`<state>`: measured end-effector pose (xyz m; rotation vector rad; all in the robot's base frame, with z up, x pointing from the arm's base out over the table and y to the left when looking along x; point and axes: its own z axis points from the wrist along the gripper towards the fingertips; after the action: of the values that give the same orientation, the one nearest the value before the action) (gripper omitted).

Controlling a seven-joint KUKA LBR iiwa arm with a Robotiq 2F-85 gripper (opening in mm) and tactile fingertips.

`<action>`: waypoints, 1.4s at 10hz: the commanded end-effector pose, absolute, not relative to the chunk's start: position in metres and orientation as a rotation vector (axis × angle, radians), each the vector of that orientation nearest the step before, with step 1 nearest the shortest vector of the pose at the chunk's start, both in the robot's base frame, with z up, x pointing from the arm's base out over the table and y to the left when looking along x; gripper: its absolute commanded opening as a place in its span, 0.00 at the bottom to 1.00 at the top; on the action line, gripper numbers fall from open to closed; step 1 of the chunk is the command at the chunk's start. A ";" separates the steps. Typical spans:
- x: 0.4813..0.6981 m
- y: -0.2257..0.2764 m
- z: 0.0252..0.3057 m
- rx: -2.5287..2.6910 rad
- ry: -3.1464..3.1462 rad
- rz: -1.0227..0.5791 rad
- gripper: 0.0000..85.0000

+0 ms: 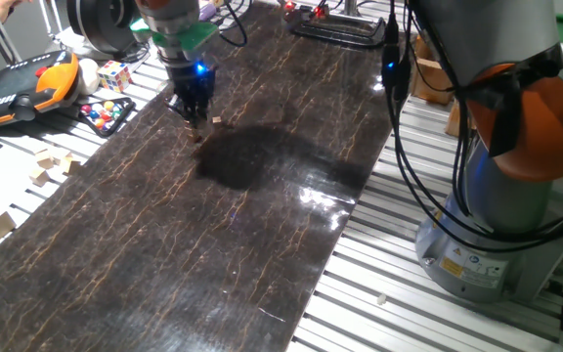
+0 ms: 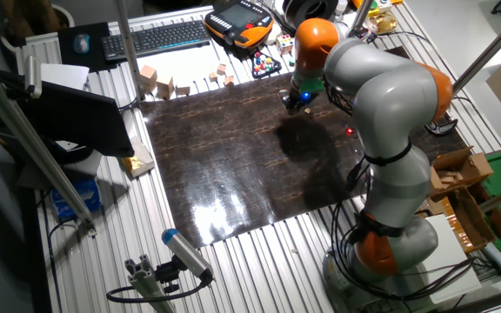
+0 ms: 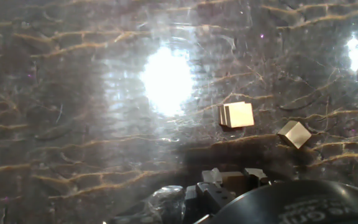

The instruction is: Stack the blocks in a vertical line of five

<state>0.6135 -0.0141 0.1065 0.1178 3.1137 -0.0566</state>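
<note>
Wooden blocks (image 3: 237, 115) stacked; cube (image 3: 294, 134) beside.

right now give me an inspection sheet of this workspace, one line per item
Surface: dark marbled mat on a slatted metal table, with glare patches.
Job's things: hand view shows a small stack of tiny cubes seen from above, count unclear, and one loose cube beside it, apart.
Clutter: puzzle cube, larger pale wooden blocks, pendant controller, keyboard, all off the mat.
Grippers: gripper low over the mat near the cubes; a tan block seems to sit between its fingers in the hand view.
Cables: black cables hang beside the arm base.
Surroundings: nothing else clear.
</note>
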 end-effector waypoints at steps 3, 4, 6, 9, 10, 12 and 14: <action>0.627 -0.018 0.106 0.085 3.117 -0.064 0.01; 0.632 -0.019 0.107 0.075 3.117 -0.061 0.01; 0.638 -0.021 0.103 0.061 3.116 -0.049 0.01; 0.647 -0.021 0.102 0.054 3.120 -0.052 0.01; 0.650 -0.022 0.101 0.047 3.120 -0.050 0.01; 0.652 -0.025 0.100 0.035 3.122 -0.050 0.01; 0.653 -0.027 0.100 0.030 3.123 -0.050 0.01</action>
<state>0.6535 -0.0272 0.0999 0.0282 3.1232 -0.0501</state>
